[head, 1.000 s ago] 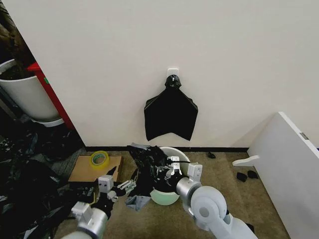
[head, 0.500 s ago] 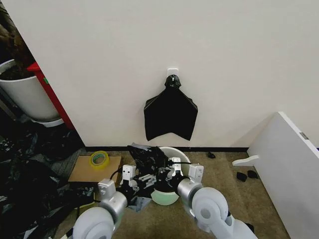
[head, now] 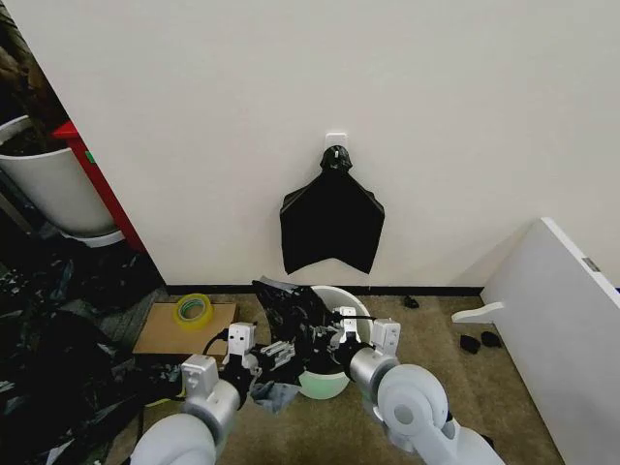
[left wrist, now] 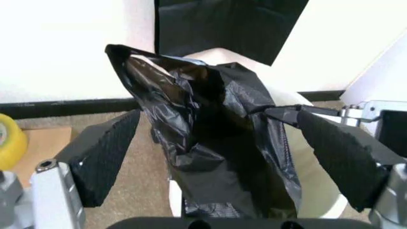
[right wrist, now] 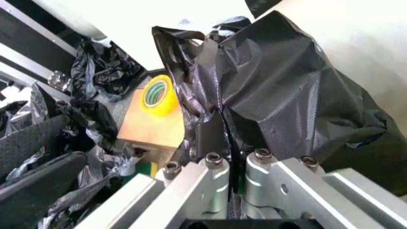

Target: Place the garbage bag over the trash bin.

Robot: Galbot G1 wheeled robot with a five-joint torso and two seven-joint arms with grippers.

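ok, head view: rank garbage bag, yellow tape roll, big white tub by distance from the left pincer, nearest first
1. Garbage bag: directly ahead of the open left pincer, draped on the trash bin.
2. Yellow tape roll: to its left, on the cardboard.
3. Big white tub: far left, by the wall.

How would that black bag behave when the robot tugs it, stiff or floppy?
Probably floppy: the bag hangs in crumpled folds over the bin rather than holding a shape. It looks thin and light, so it may shift easily. Its glossy surface could be slippery, though the right gripper is shut on a fold. The left gripper is open around it.
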